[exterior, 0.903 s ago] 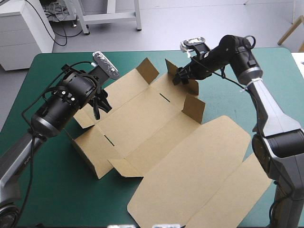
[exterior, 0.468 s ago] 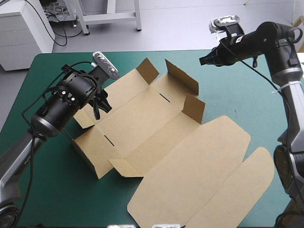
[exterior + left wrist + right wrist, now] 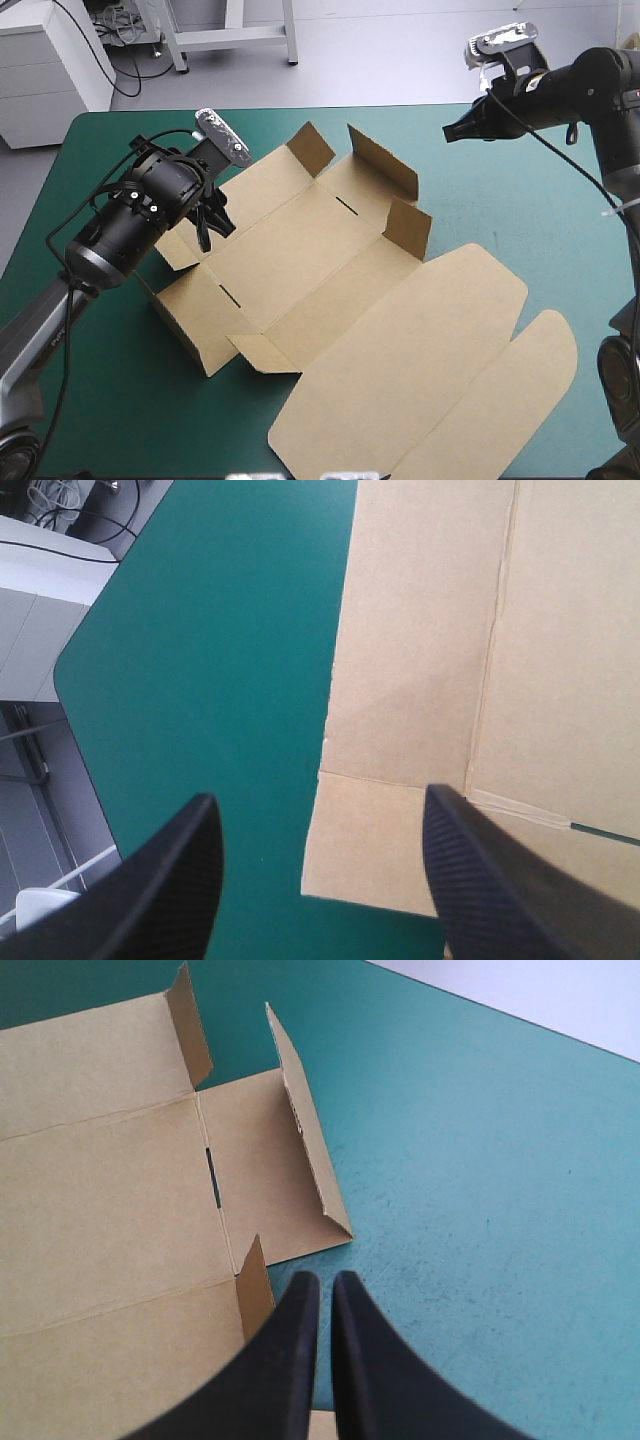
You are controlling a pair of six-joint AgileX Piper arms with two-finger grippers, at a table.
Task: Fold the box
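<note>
- Box [image 3: 330, 290] lies mid-frame in the high view on the teal-green worktop [image 3: 480, 210]: mostly a flat brown sheet, with the end wall [image 3: 385, 165] toward the upper middle standing and the lid [image 3: 430, 360] flat at the lower right.
- Left claw [image 3: 320, 880] is spread wide at the box's left edge (one black finger over the cover, the other over the board), pinching nothing.
- Right claw [image 3: 326, 1360] is pressed together and empty, held in the air at the upper right of the frame, well apart from the box.
- Step in hand, as I judge it: raising and tucking the walls, not yet far along.
- Next move probably calls for the left claw to stay still, with the right claw coming down to steady the end wall.
- Count: one box, two claws, two slits [image 3: 345, 205] in the board.
</note>
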